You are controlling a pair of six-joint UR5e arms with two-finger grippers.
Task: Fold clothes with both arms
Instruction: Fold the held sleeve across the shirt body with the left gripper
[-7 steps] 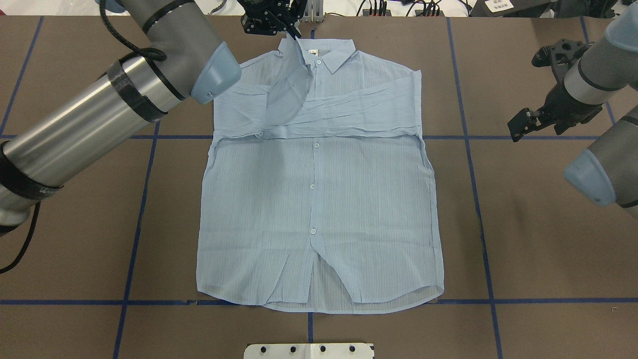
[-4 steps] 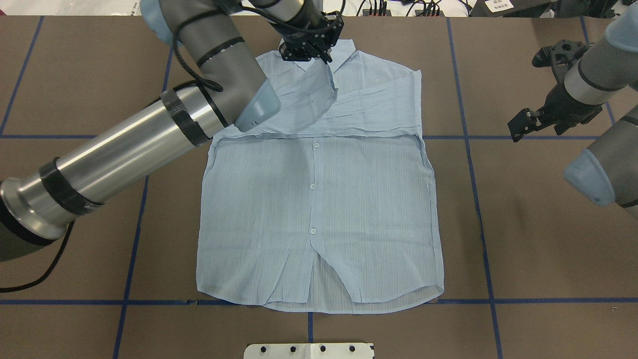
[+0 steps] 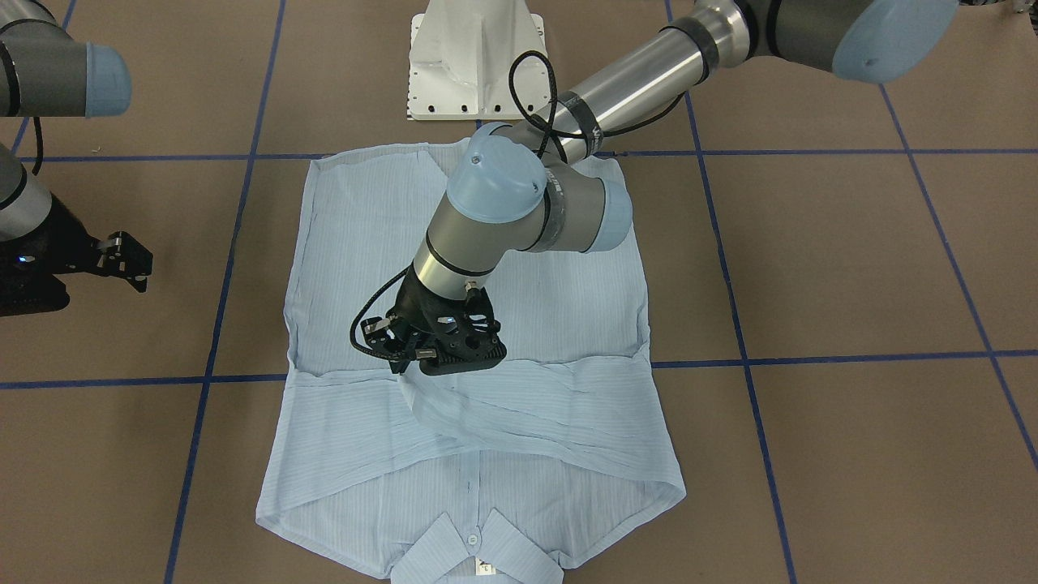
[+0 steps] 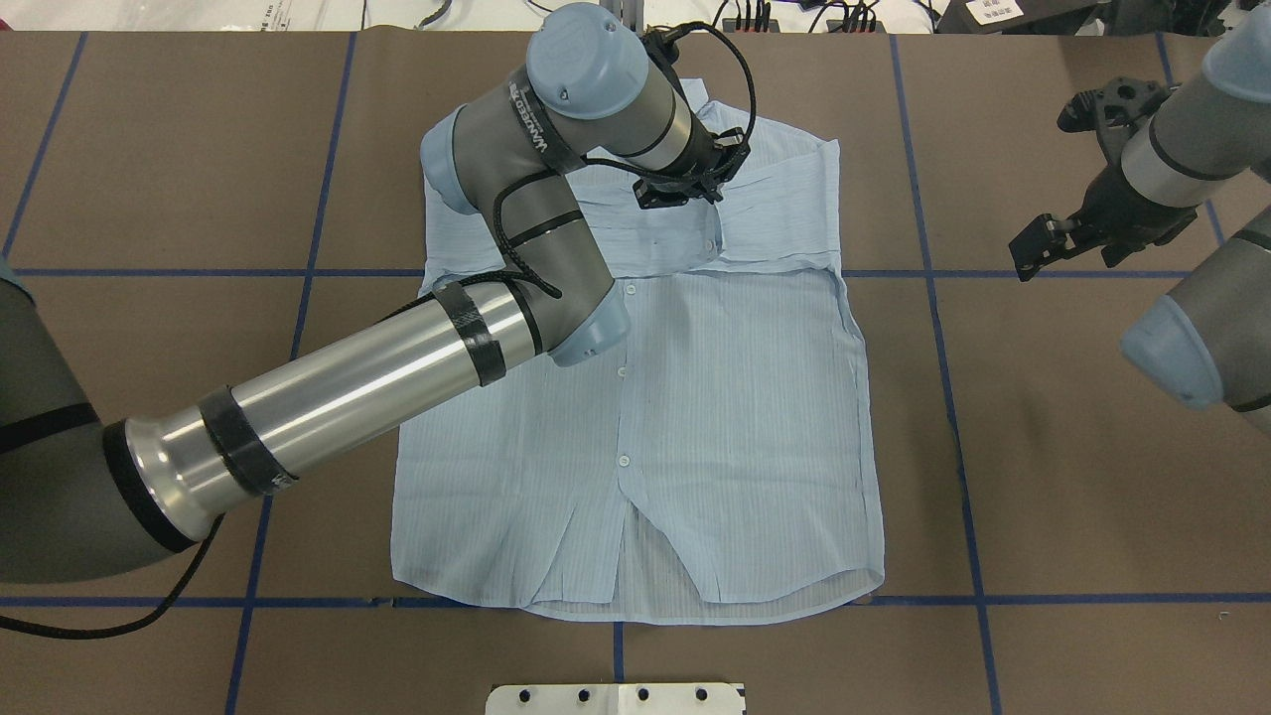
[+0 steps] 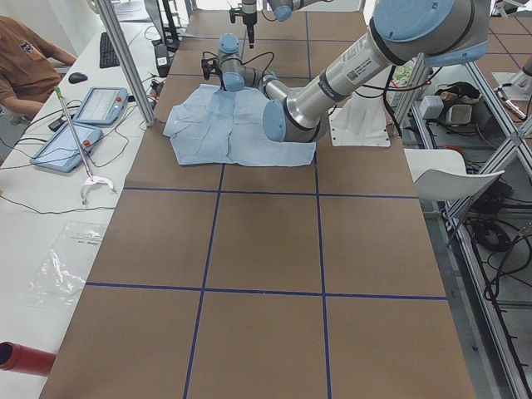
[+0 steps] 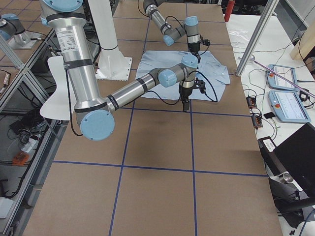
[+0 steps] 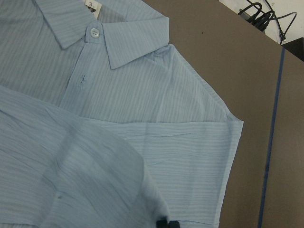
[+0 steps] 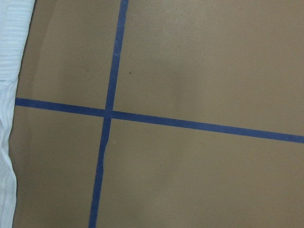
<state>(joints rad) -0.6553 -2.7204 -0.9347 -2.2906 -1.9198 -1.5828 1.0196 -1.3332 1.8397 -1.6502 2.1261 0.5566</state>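
Observation:
The pale-blue striped shirt (image 4: 695, 417) lies flat, front up, with its collar (image 3: 474, 551) at the far edge from the robot. One sleeve (image 3: 519, 414) is folded across the chest. My left gripper (image 4: 683, 191) hovers low over the chest and is shut on the sleeve cloth, which drapes down from it (image 3: 422, 369). In the left wrist view the fingertips (image 7: 166, 223) are pressed together at the bottom edge, beside the raised fabric. My right gripper (image 4: 1033, 253) hangs open over bare table to the right of the shirt, holding nothing.
Blue tape lines (image 4: 933, 298) divide the brown table into squares. The white pedestal base (image 3: 474, 65) stands at the robot's side of the shirt. Cables (image 4: 745, 15) lie along the far edge. A person (image 5: 25, 58) and tablets (image 5: 100, 104) are beyond it.
The left arm swung in from beside the collar to over the chest, carrying the sleeve cloth rightward and lower. The right arm has stayed where it was.

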